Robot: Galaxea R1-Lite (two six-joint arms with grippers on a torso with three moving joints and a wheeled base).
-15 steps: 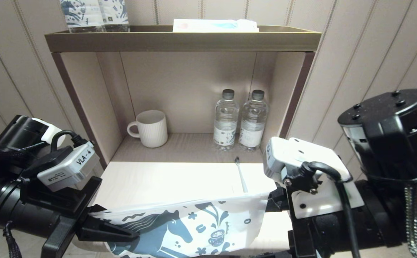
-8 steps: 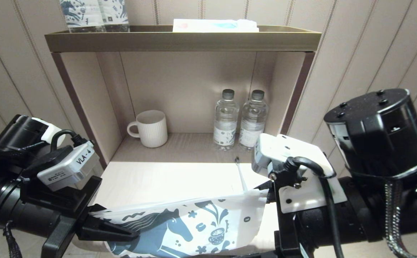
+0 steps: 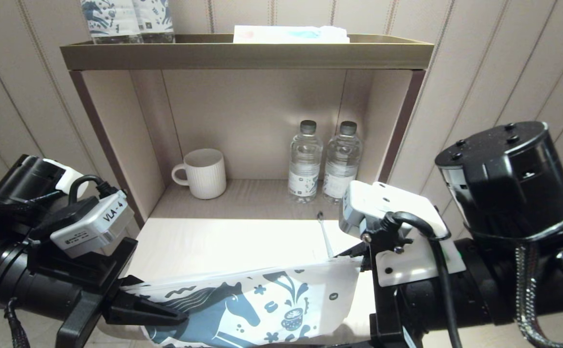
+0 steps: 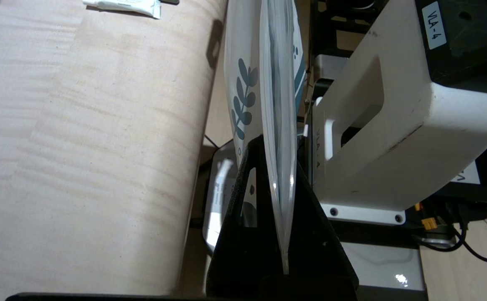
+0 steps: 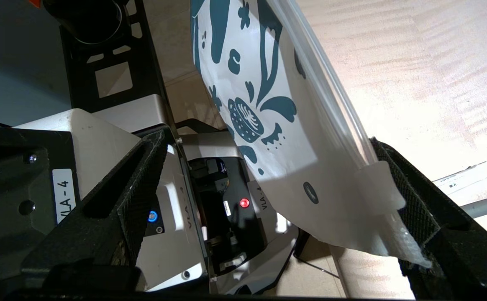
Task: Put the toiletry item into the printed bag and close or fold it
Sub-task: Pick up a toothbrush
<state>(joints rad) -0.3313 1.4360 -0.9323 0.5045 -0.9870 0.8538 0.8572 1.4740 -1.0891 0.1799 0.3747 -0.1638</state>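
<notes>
One printed bag [image 3: 257, 302], one toothbrush [image 3: 324, 236], two bottles [image 3: 322, 162].

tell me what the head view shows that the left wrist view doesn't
Only the head view shows the toothbrush lying on the counter behind the bag, the white mug, the two water bottles in the shelf niche, and the right gripper at the bag's other end. Only the left wrist view shows a white tube on the counter and the bag edge-on. Both share the printed bag, pinched at one end by the left gripper.
</notes>
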